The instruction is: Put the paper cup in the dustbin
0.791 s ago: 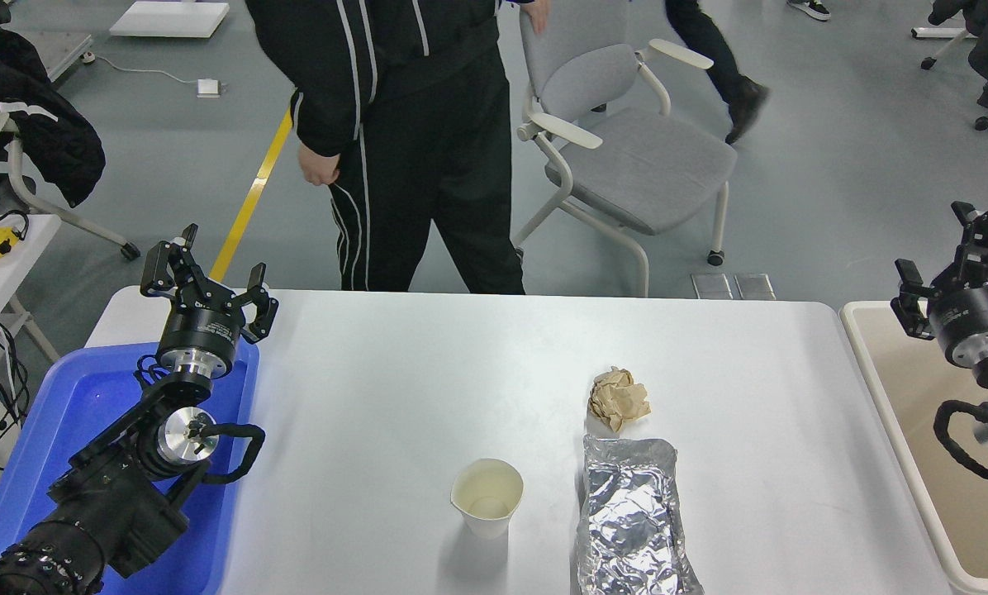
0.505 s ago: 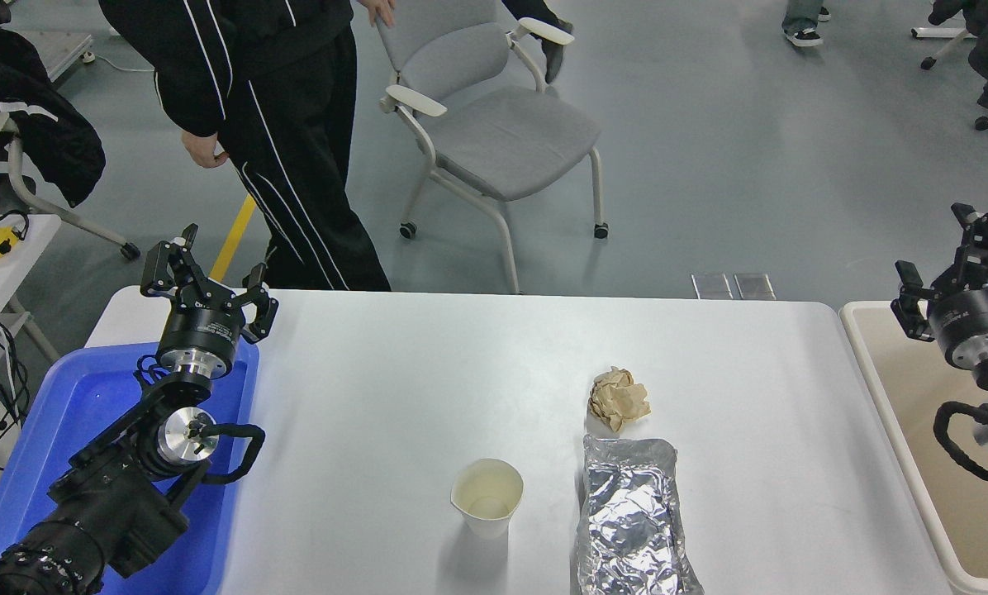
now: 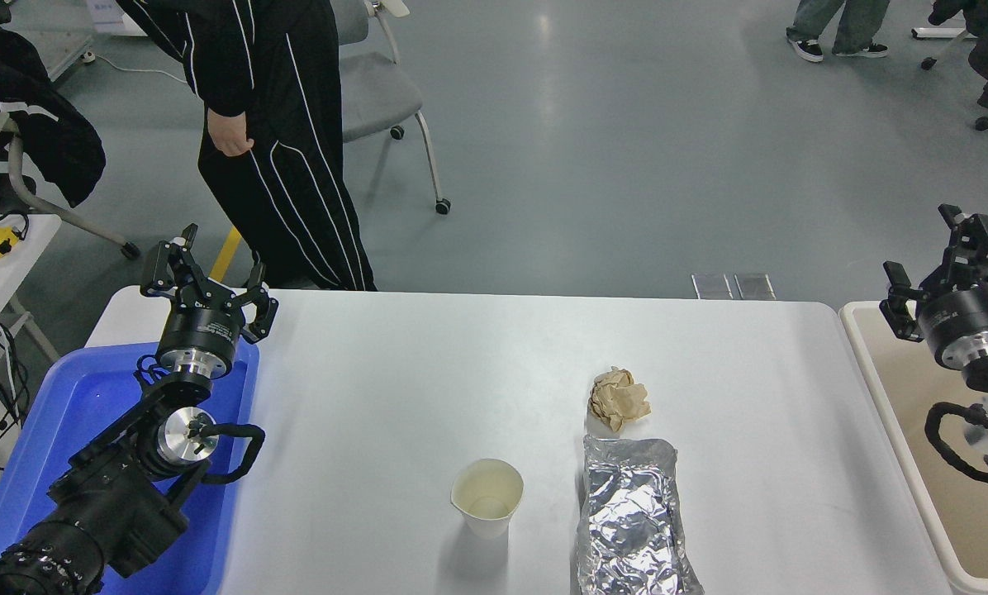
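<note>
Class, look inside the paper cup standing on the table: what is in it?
The paper cup stands upright, open end up. Its cream inside wall and round bottom show, with nothing visible in it. The near inner wall is hidden by the rim.

You have the paper cup [image 3: 486,497] upright on the surface [image 3: 428,372], toward its near edge; just right of the cup lies the foil packet [image 3: 633,521], and behind that packet, right of and beyond the cup, sits the crumpled paper ball [image 3: 618,397]. Far right of the cup, off the surface's end, you find the dustbin [image 3: 890,413] with the right pincer [image 3: 940,256] above it. Far left of the cup the left pincer [image 3: 203,277] hangs over the other bin [image 3: 73,413].
</note>
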